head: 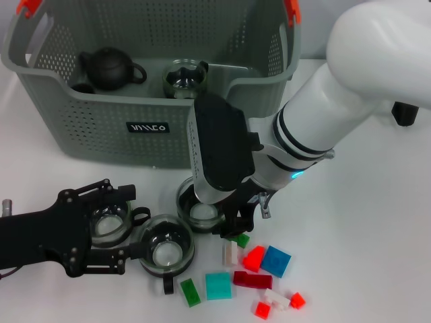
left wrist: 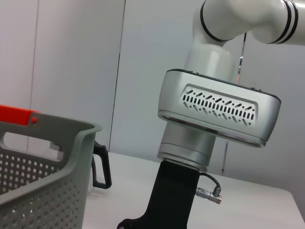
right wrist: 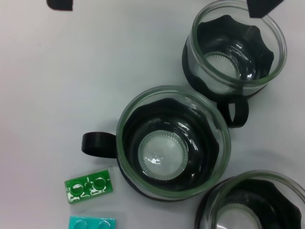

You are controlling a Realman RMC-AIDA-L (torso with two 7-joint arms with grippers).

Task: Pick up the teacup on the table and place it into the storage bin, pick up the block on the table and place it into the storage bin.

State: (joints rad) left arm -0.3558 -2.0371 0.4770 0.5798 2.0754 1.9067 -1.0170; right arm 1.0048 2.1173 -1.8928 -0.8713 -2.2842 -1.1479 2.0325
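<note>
Teacups sit in a cluster on the white table (head: 377, 222) in front of the storage bin (head: 101, 128): three glass cups with black holders. In the head view one teacup (head: 111, 222) stands below the open left gripper (head: 114, 232), a second teacup (head: 163, 250) stands just beside it toward the middle, and a third teacup (head: 201, 210) is partly hidden under the right arm. Already inside the bin are a dark teapot (head: 111, 67) and another glass cup (head: 185, 77).

The left gripper's black fingers hover open above the first cup and do not press on it. The right gripper (head: 232, 225) hangs low over the third cup, close to a small green block (head: 241, 239); its fingers are part open. Its wrist view looks straight down on the cups and on another green block (right wrist: 89, 186) with a teal block (right wrist: 93, 223) beside it.

The step in hand looks like the grasp on the third teacup by the right arm, with the left arm holding still. Next, the right arm would need a firm hold, a straight lift clear of the neighbouring cup, then a carry up over the bin's near wall. The right arm should close on the third cup before it lifts.
</note>
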